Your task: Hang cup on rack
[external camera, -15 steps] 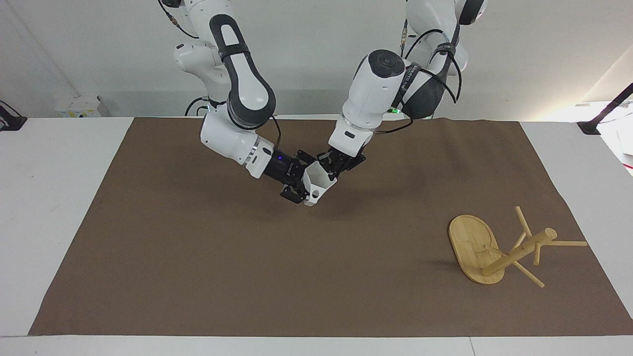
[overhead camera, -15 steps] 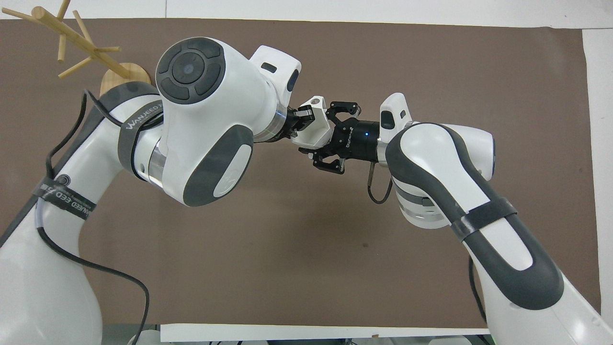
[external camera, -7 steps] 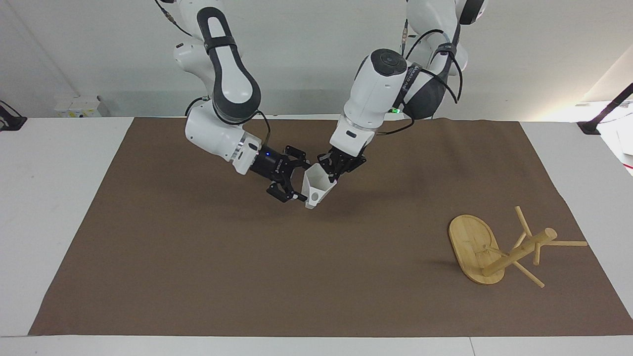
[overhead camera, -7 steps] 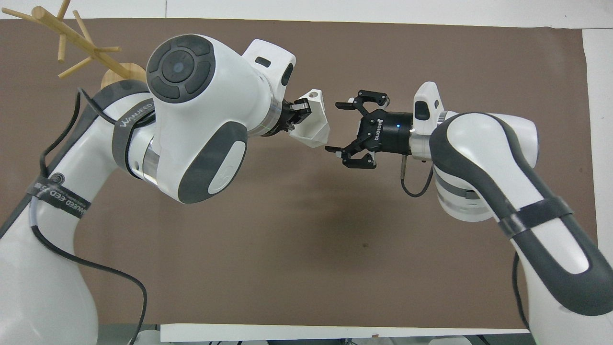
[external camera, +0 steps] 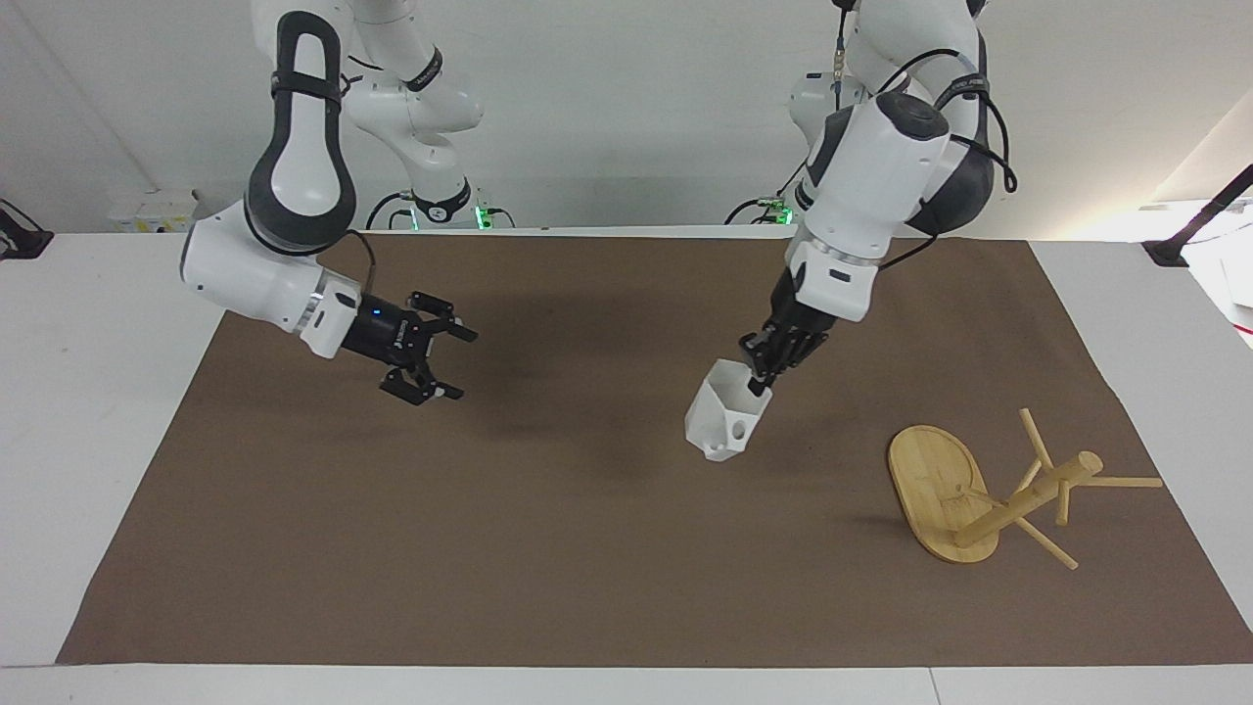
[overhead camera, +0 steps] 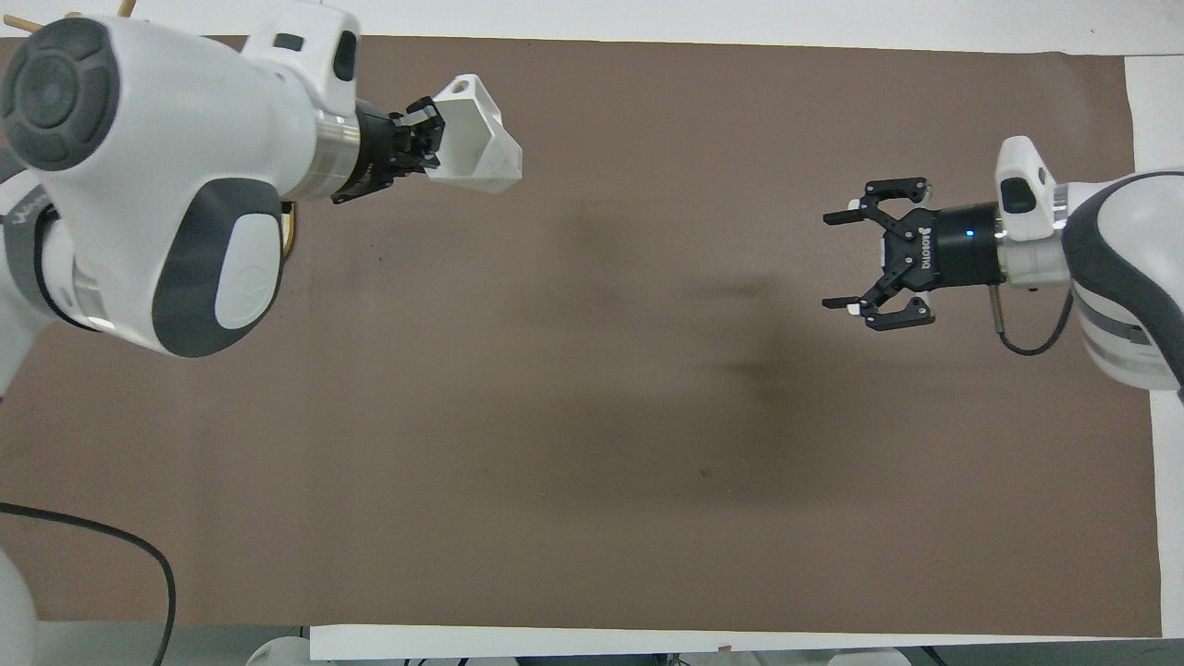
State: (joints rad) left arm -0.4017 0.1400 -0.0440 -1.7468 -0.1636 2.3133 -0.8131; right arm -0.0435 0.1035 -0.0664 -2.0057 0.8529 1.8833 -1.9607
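Note:
The white faceted cup (external camera: pixel 722 423) hangs tilted from my left gripper (external camera: pixel 760 378), which is shut on its rim, up over the brown mat. The handle's hole faces the camera in the facing view. The cup (overhead camera: pixel 476 139) and the left gripper (overhead camera: pixel 421 143) also show in the overhead view. The bamboo rack (external camera: pixel 935 490) sits near the left arm's end of the mat, beside the cup and apart from it, its post (external camera: pixel 1028 499) pointing toward that end of the table. My right gripper (external camera: pixel 440 362) is open and empty over the right arm's end of the mat; it also shows in the overhead view (overhead camera: pixel 837 259).
The brown mat (external camera: pixel 587 548) covers most of the white table (external camera: pixel 108 392). In the overhead view my left arm (overhead camera: pixel 166 176) hides nearly all of the rack. A black stand (external camera: pixel 1199 220) is at the table's corner by the left arm.
The right gripper has drawn back, open, from the cup toward its own end of the table. The left gripper has carried the cup toward the rack.

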